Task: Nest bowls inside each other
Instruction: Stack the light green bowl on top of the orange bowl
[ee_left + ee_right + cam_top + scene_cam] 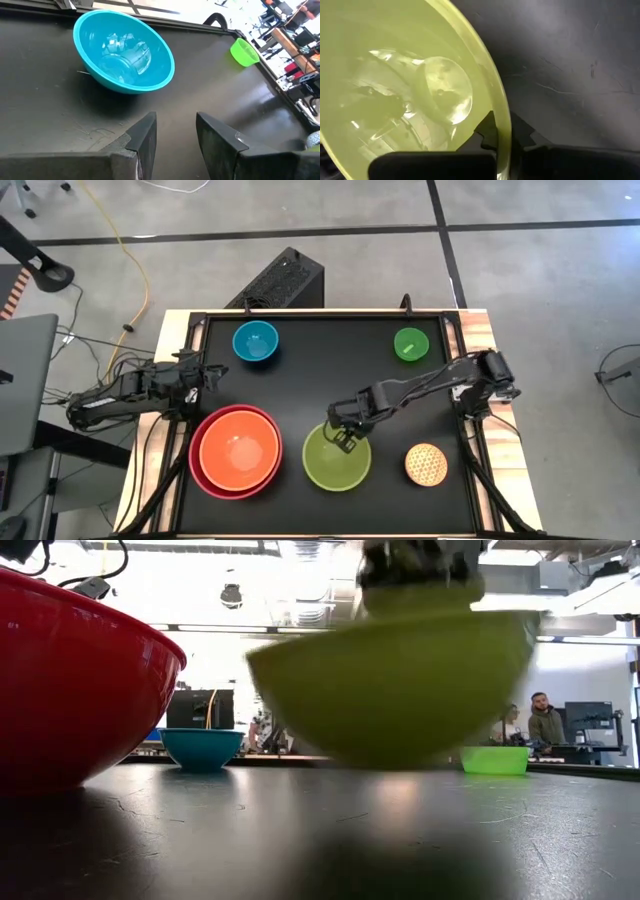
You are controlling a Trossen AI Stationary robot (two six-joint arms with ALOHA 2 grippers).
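Jaws of the right gripper pinch the lime green bowl's rim; no readable writing shows.

bright backlit room, glare on table, lime green bowl blurred

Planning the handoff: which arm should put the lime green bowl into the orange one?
Right. The right gripper is clamped on the lime green bowl's rim, beside the orange bowl. The left gripper waits open near the blue bowl.
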